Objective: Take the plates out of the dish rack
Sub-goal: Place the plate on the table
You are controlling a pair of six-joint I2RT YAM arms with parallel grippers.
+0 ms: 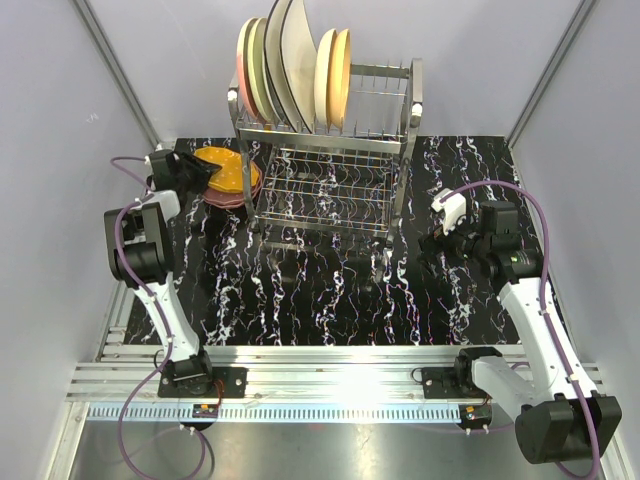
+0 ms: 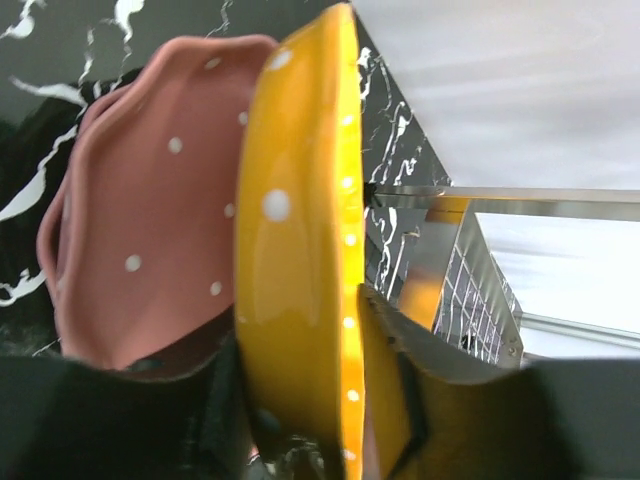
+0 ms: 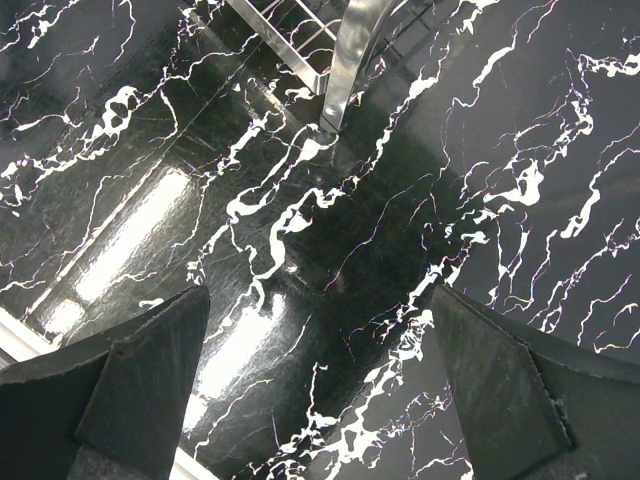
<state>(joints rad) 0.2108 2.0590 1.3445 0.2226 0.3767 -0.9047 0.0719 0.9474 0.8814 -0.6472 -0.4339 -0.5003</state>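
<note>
While the left gripper (image 2: 305, 370) straddles the orange plate (image 1: 228, 172) rim, laid on the pink plate (image 1: 226, 199) left of the dish rack (image 1: 330, 150), I cannot tell if it is clamped or loose. Placing step, probably. Next: let go, back off, and fetch the upright plates (image 1: 290, 60). The right gripper (image 3: 320, 300) has its jaws wide apart, near right.

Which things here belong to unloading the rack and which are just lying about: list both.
Job: dish rack; plates standing in its top tier; orange plate, over the pink plate beside the rack; left hand at the orange plate's rim; right hand, open.
Just there: purple cables; metal rail; marbled table.
</note>
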